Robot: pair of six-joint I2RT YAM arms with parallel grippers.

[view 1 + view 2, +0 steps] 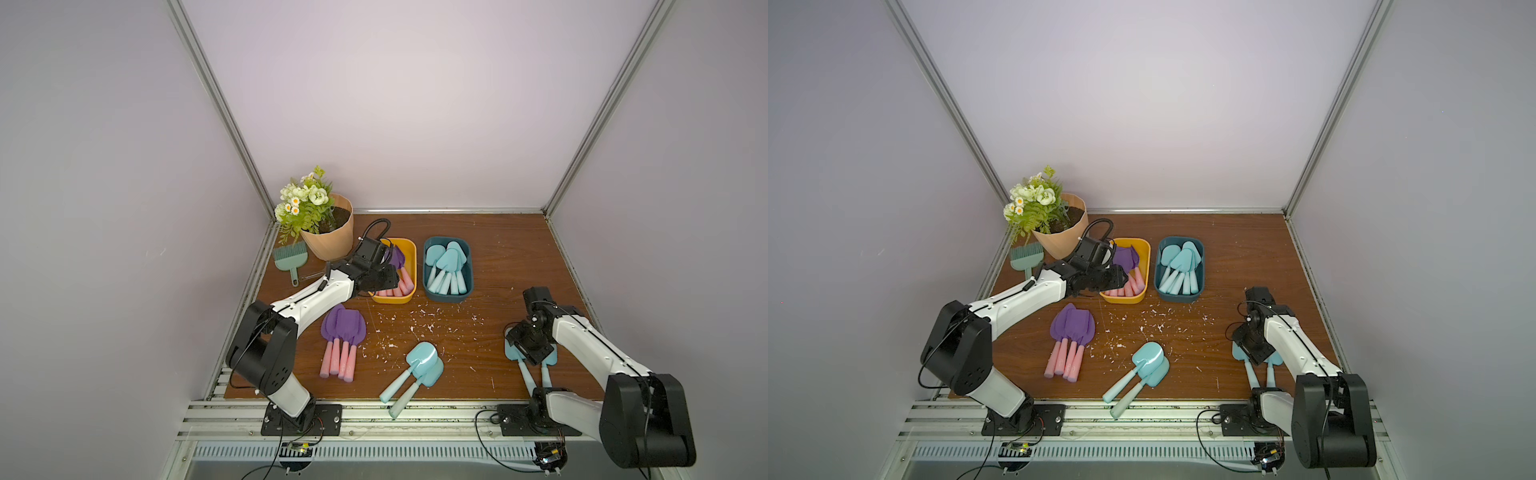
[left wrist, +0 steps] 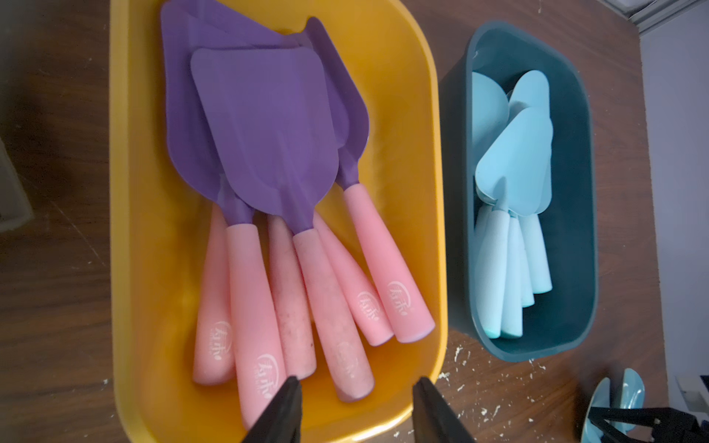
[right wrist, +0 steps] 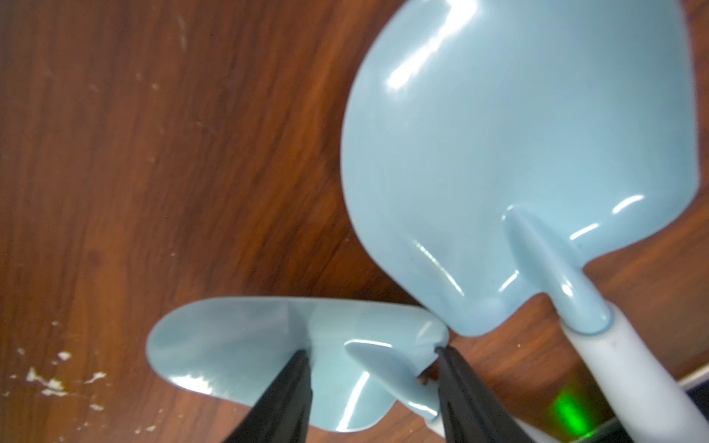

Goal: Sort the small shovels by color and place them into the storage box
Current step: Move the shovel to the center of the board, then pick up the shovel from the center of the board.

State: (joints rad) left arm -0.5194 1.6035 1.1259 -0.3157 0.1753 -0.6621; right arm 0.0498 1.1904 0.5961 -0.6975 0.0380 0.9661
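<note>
Fingers [image 2: 282, 410] of the left gripper [image 2: 356, 379] are held apart with nothing pinched, parked over the handle end of the yellow box [image 2: 433, 191], where a bunch of purple-and-pink shovels [image 2: 268, 134] is already stacked. Over at the right gripper [image 3: 372, 351], the fingers [image 3: 284, 399] are spread too, straddling the neck of a light blue shovel [image 3: 230, 337] that's lying flat, with a second blue shovel [image 3: 518, 153] right beside it. In a top view that pair is found at 4 o'clock on the table [image 1: 498, 249]. The teal box [image 1: 446, 296], loaded with sorted blue shovels [image 1: 446, 262], is set at 3 o'clock of the yellow one. Loose purple shovels [image 1: 343, 328] are left at 8 o'clock, and two loose blue shovels [image 1: 424, 361] at 6.
</note>
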